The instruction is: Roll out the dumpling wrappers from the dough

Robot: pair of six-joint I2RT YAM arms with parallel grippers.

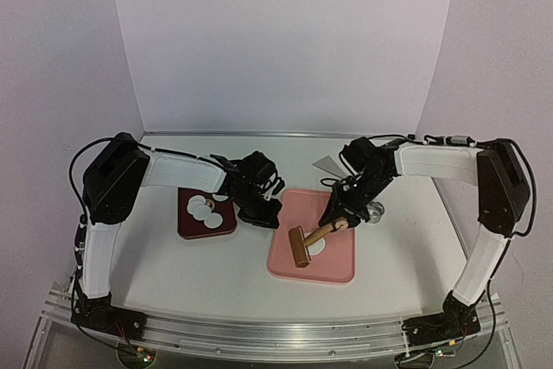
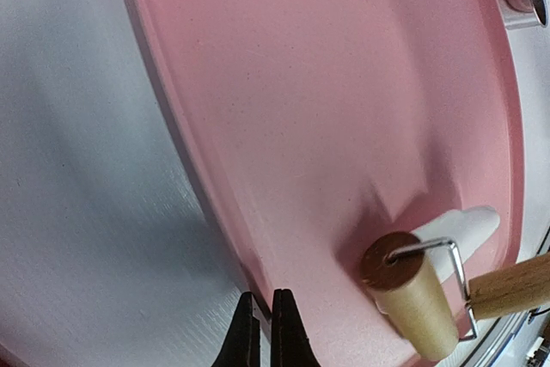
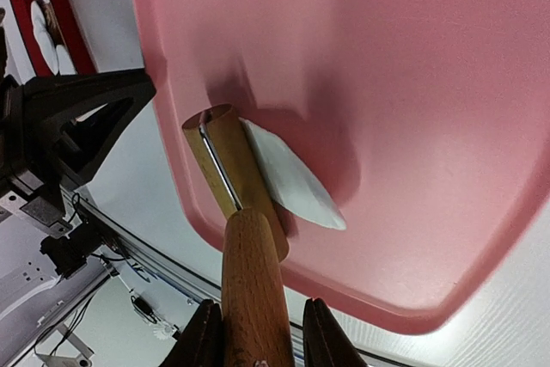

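Dough, seemingly flattened, lies against the right claw's roller.

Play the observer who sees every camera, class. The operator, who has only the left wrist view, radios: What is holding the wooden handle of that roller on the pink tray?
Observer: The right gripper is shut on the roller handle. The right wrist view shows one finger on each side of it.
Operator: Are any cut wrappers lying about? I see none from here.
Observer: Yes. In the top view several round white dumpling wrappers lie on a dark red plate, which sits to the left of the pink tray.
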